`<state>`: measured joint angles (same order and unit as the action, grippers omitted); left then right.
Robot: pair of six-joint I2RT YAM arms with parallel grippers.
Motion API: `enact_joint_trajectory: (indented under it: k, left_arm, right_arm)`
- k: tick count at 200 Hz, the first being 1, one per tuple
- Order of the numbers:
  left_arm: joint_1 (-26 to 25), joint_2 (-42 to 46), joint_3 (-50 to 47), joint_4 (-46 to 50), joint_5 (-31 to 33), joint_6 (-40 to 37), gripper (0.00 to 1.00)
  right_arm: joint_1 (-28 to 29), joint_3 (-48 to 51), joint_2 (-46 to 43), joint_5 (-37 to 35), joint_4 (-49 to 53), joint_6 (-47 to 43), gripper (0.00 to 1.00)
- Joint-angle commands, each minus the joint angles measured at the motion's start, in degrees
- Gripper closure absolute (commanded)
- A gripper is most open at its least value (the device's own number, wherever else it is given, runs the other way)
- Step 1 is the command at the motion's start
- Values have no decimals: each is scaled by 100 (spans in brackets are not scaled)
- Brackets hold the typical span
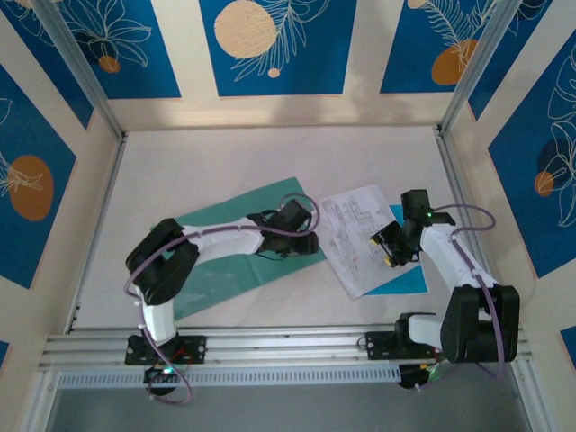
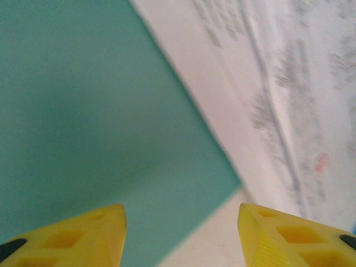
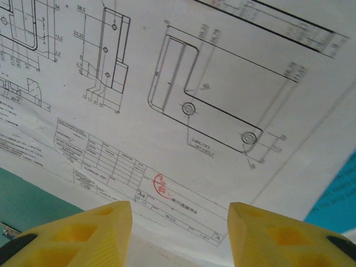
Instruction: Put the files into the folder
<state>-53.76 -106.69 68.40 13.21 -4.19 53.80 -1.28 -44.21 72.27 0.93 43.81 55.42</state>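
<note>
The teal-green folder (image 1: 229, 274) lies flat on the left half of the table. My left gripper (image 1: 270, 245) hovers over its right corner, open, with nothing between the yellow fingertips. In the left wrist view that gripper (image 2: 183, 239) sits above the folder (image 2: 83, 111) corner, with the files (image 2: 289, 100) beyond. The files (image 1: 355, 225), white sheets with technical drawings, lie to the right of the folder. My right gripper (image 1: 391, 245) is at their right edge. In the right wrist view it (image 3: 181, 233) stands open over the files (image 3: 183, 67), near a red stamp. A teal strip of folder (image 3: 28, 200) shows at lower left.
A light blue printed sheet (image 1: 409, 277) lies under the files and pokes out at their right; it also shows in the right wrist view (image 3: 339, 189). White table (image 1: 270, 153) stretches behind. Patterned walls and metal posts enclose the table, with a rail along the near edge.
</note>
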Motion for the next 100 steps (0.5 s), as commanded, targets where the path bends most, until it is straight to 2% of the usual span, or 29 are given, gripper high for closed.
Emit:
enact_joint_trajectory:
  k: [1, 37, 54, 100]
  left_arm:
    - [-375, -237, 285, -728, -232, 1090, 44]
    - [-633, -437, 131, -948, -131, 1982, 41]
    - [-677, -541, -4, -1422, -301, 2277, 40]
    - [-837, -924, 210, -1622, -475, 2603, 40]
  right_arm:
    - [-242, -160, 558, 646, -260, -421, 51]
    - [-594, -640, 1505, 796, -225, -795, 54]
    - [-710, -637, 1659, 786, -311, -797, 54]
    - [-810, -523, 1808, 812, -426, -735, 54]
